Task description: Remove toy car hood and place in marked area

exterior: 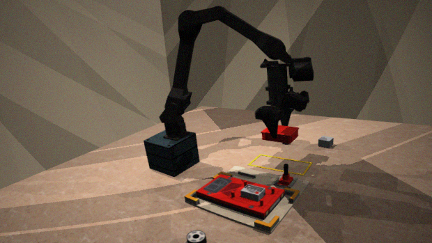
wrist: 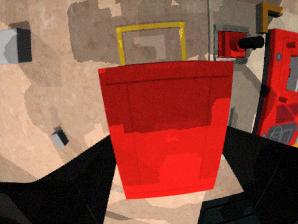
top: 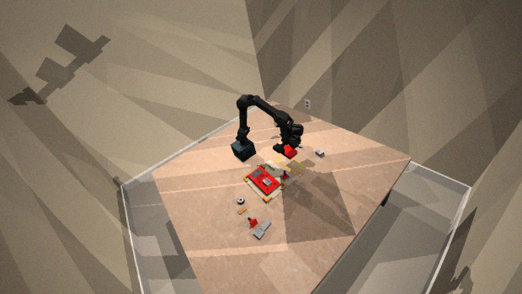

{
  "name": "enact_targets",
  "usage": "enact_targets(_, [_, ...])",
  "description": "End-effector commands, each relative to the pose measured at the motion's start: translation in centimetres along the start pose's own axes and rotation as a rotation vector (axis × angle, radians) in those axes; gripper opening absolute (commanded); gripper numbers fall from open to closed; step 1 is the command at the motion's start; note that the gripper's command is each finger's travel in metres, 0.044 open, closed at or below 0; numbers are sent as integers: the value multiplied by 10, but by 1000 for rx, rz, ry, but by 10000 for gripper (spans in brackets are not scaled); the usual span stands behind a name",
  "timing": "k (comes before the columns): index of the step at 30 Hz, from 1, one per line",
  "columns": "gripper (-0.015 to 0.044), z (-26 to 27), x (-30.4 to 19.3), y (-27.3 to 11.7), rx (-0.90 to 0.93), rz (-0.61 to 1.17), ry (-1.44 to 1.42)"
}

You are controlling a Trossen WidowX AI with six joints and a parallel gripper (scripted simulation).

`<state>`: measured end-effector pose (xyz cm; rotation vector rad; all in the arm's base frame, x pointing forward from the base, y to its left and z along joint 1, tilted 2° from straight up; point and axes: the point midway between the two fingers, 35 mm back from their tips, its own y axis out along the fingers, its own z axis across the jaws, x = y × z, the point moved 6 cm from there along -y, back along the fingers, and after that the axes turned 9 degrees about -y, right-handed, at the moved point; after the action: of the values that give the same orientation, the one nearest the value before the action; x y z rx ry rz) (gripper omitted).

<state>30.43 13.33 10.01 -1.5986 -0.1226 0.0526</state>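
Observation:
The red hood point(top: 290, 152) point(exterior: 288, 134) point(wrist: 170, 160) is in the air above the table. My gripper point(top: 287, 148) point(exterior: 280, 131) point(wrist: 168, 135) is shut on it, one finger at each side. The marked area is a yellow outline point(top: 300, 169) point(exterior: 276, 169) point(wrist: 150, 25) on the table. In the exterior view the hood appears behind and above it; in the wrist view the hood's edge hides the outline's near part. The red toy car point(top: 258, 179) point(exterior: 244, 205) point(wrist: 277, 75) sits hoodless between orange corner pieces, its grey engine block point(top: 267, 182) point(exterior: 253, 192) exposed.
A red piece with a black knob point(top: 284, 175) point(exterior: 286, 179) point(wrist: 231, 44) stands between car and outline. A grey block point(top: 320, 152) point(exterior: 325, 142) point(wrist: 11, 46) lies beyond the outline. A wheel point(top: 240, 200) point(exterior: 196, 237), a tan piece point(top: 242, 211) and a grey piece point(top: 261, 231) lie in front.

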Motion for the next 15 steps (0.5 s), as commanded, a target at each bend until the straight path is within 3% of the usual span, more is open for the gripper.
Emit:
enact_targets(1, [0,0,0,5,-5,2,3])
enact_targets(15, [0,0,1,18,-5,2,3])
